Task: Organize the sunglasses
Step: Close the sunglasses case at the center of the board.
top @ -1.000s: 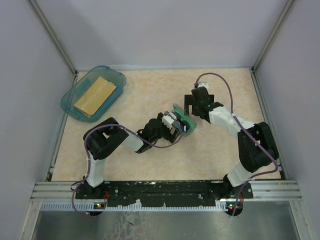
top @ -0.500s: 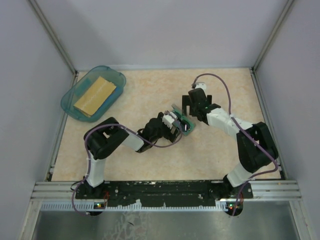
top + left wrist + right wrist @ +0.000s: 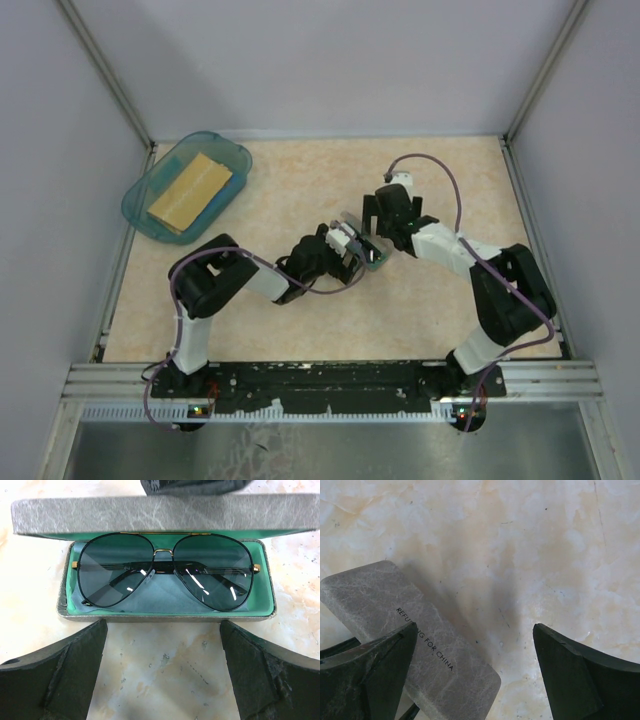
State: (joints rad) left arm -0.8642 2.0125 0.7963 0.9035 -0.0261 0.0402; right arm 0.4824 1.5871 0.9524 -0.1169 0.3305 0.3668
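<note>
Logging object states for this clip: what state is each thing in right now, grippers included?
Grey rectangular case with green lining: open, lid raised.
Thin dark wire-framed sunglasses: folded, lying inside the case.
Left gripper: open, holding nothing, facing the case's front.
Right gripper: open, holding nothing, behind the lid.
Teal plastic tray: holds a tan block.

Overhead camera looking down, both wrist cameras close on the case (image 3: pixel 165 512)
</note>
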